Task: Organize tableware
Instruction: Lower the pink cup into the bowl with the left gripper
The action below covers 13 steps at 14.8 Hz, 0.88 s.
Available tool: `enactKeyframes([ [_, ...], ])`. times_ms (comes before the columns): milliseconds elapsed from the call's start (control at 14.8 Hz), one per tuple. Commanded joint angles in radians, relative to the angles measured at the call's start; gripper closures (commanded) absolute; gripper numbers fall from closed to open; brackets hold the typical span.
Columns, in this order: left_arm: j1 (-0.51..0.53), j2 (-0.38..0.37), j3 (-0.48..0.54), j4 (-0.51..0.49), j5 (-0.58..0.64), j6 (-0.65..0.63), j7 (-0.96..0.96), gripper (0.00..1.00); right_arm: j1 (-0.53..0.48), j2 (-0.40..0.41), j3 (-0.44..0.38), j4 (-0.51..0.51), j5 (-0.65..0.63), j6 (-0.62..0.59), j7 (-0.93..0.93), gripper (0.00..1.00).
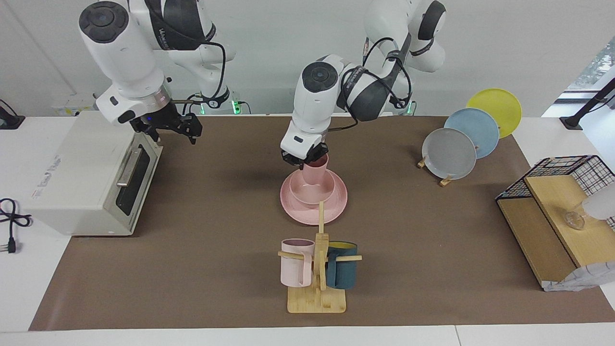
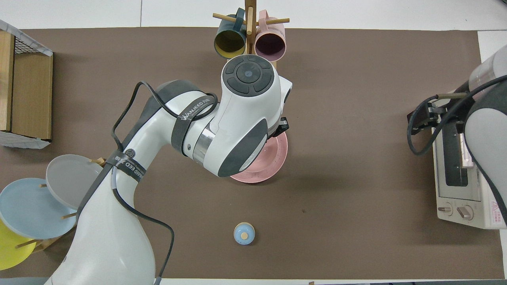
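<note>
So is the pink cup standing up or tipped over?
Standing up. The cup is held upright above the bowl on the plate, with the left tool at its rim.

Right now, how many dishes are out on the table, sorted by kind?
Plates: 4, pink, grey, blue, yellow
Bowls: 1, pink
Cups: 1, pink, held by the left gripper
Mugs: 2, pale pink, dark blue
Total: 8
</note>
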<state>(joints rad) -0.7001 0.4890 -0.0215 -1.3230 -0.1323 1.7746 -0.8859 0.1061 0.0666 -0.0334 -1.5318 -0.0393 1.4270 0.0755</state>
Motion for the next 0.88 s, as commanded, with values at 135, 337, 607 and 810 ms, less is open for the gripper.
enactKeyframes([
  [135,-0.019,-0.02,0.009,-0.122,-0.016,0.113,-0.037,1.0,-0.02,-0.094,-0.029,-0.123,0.016,0.061,-0.039,0.0],
  [337,-0.019,-0.023,0.009,-0.147,-0.015,0.146,-0.036,1.0,-0.022,-0.079,-0.033,-0.108,0.001,0.131,-0.052,0.0],
  [607,-0.019,-0.026,0.008,-0.189,-0.015,0.198,-0.034,1.0,-0.036,-0.071,-0.03,-0.107,0.002,0.13,-0.102,0.0],
  [810,-0.021,-0.027,0.009,-0.203,-0.015,0.22,-0.033,1.0,-0.037,-0.056,-0.029,-0.079,0.013,0.115,-0.102,0.0],
])
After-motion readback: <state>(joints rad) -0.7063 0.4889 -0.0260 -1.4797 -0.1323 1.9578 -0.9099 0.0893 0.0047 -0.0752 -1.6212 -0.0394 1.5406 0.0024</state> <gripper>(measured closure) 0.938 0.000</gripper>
